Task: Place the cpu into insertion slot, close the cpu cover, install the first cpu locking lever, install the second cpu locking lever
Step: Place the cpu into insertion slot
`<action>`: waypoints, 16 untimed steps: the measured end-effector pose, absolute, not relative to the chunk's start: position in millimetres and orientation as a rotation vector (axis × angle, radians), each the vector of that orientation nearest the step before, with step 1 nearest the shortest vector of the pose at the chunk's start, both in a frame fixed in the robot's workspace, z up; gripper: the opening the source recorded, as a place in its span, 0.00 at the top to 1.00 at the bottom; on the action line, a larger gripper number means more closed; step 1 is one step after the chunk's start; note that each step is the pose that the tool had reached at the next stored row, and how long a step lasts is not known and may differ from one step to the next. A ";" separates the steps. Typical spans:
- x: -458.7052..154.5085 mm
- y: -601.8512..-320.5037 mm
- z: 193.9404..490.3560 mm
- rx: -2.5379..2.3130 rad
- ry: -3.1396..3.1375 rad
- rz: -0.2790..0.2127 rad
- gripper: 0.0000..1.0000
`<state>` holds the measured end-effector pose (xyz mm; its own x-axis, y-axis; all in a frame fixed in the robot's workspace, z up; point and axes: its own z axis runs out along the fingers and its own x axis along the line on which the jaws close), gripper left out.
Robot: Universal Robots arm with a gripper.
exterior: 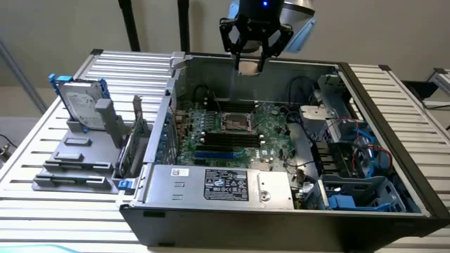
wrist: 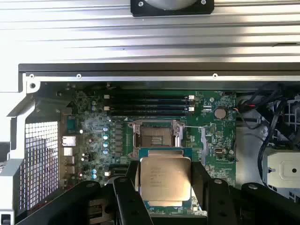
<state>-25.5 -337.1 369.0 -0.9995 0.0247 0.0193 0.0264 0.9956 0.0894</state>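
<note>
**Item: open computer case on slatted metal desk.** Clock bearings are taken in the exterior view, with the insertion slot as centre.

**Surroundings**
- Insertion slot: square black socket with a metal rim, on the green motherboard. Its dark centre is exposed from above.
- Memory slots: long black bars just beside the socket at 6 o'clock.
- Power supply: grey box with a printed label, farther out at 6 o'clock, against the case's near wall.
- Black cables: loops at 11 o'clock. A second loop is at 2 o'clock. Both are near the socket but off it.
- Red and blue cables: at 3 o'clock, well apart from the socket.
- Blue drive cage: at 4 o'clock, in the case corner.
- Hard drive: upright in a grey rack, at 9 o'clock, outside the case on the desk.

**Hand**
- Hand: at 12 o'clock, raised over the case's far rim, well apart from the socket.
- The black fingers stand wide and are closed against opposite edges of the cpu.
- Cpu: silvery top facing the wrist camera, green border visible, held clear of the board. In the wrist view the socket shows just beyond the chip's edge.
</note>
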 end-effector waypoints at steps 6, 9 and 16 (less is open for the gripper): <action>-25.6 -337.1 369.0 -0.040 -3.120 -0.140 0.45; -25.6 -337.1 369.0 -0.040 -3.120 -0.140 0.45; -25.6 -333.6 368.4 -0.040 -3.122 -0.135 0.45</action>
<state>-25.6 -333.6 368.4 -0.9995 0.0248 0.0170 0.0262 0.9959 0.0863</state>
